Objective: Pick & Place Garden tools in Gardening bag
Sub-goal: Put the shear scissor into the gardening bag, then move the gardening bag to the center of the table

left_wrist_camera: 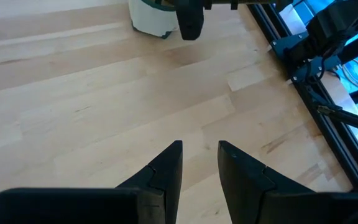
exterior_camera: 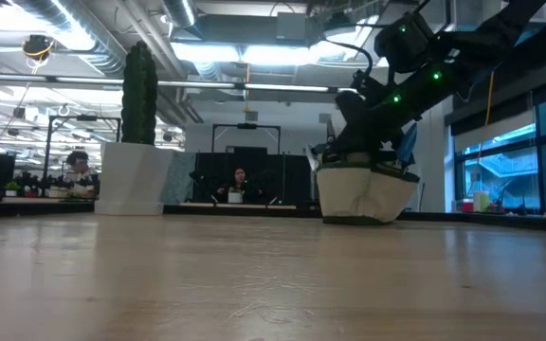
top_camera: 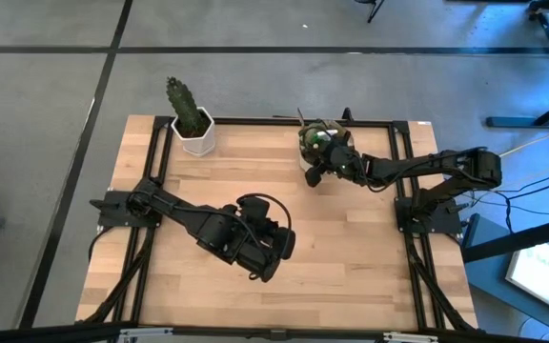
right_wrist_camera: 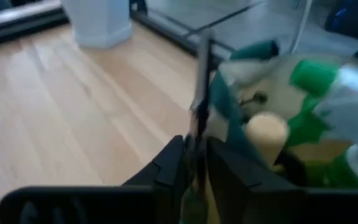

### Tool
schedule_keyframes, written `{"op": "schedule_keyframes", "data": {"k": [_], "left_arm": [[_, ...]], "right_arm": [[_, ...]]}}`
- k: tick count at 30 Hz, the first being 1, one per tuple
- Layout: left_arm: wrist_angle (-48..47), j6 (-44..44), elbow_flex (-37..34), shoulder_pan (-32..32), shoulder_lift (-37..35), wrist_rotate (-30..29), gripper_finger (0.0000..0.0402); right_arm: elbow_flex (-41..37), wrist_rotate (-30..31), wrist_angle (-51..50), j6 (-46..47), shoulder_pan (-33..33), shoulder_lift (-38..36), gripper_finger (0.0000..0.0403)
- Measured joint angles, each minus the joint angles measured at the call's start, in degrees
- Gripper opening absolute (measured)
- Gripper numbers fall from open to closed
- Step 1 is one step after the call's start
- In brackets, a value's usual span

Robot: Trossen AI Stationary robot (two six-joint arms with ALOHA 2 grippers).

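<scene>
The gardening bag is set at the table's one o'clock, its mouth upward to receive tools; the right gripper is held over its rim, fingers narrowly clamped on a thin dark tool for lowering inside; the left gripper, slightly parted and empty, is parked at centre.

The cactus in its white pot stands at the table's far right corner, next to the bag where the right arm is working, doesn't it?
Not quite. The high view shows the cactus at the far left corner, apart from the bag. The right gripper is indeed working at that bag.
</scene>
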Motion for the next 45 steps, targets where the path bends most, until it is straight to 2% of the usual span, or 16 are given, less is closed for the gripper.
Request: {"op": "schedule_keyframes", "data": {"k": [6,19,27,45], "left_arm": [[0.49,0.0,0.0,0.0,0.0,-0.53,0.0097],[0.82,-0.11,0.0,0.0,0.0,-0.64,0.0097],[2.35,0.88,0.0,0.0,0.0,-1.04,0.0097],[2.47,3.6,0.0,0.02,0.0,-5.71,0.0097]], "right_arm": [[0.07,4.65,0.63,2.36,0.02,-0.52,0.0094],[0.17,10.14,2.47,2.76,0.02,-7.98,0.0098],[0.24,16.82,2.16,-5.29,0.02,-12.8,0.0098],[0.24,18.16,0.79,-15.08,0.03,-28.59,0.0099]]}}
